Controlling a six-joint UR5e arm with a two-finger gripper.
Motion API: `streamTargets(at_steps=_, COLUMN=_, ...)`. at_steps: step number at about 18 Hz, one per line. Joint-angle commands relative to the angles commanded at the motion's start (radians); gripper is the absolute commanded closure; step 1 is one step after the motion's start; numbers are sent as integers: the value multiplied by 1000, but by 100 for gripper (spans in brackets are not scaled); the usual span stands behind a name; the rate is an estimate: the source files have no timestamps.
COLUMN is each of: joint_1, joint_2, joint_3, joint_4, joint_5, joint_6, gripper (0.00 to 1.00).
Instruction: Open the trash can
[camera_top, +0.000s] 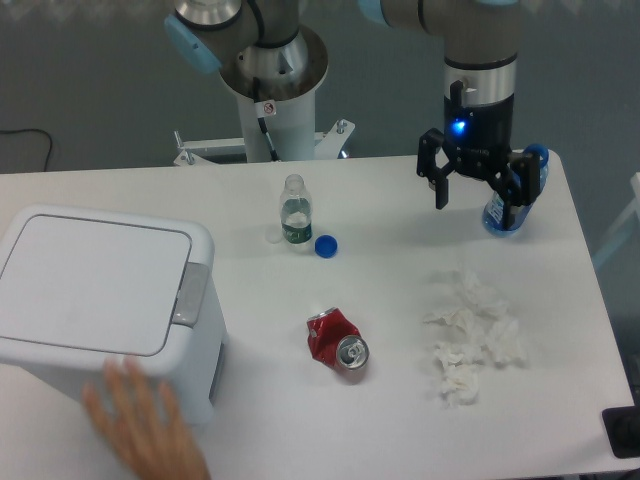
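Note:
The trash can (100, 290) is a large white boxy bin at the left of the table, its flat lid shut and a grey push-button strip (191, 293) on its right side. My gripper (478, 195) hangs over the far right of the table, far from the bin. Its two black fingers are spread apart and hold nothing. A blue bottle (510, 205) stands just behind its right finger.
A human hand (145, 425) rests against the bin's front. A clear bottle (294, 212) and its blue cap (325, 246) stand mid-table. A crushed red soda can (337, 340) lies in front of them. Crumpled white tissues (470, 335) lie at the right.

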Motion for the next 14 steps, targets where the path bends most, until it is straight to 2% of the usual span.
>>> streamTargets(at_steps=14, joint_1=0, joint_2=2, joint_3=11, joint_4=0, joint_5=3, joint_6=-9, gripper=0)
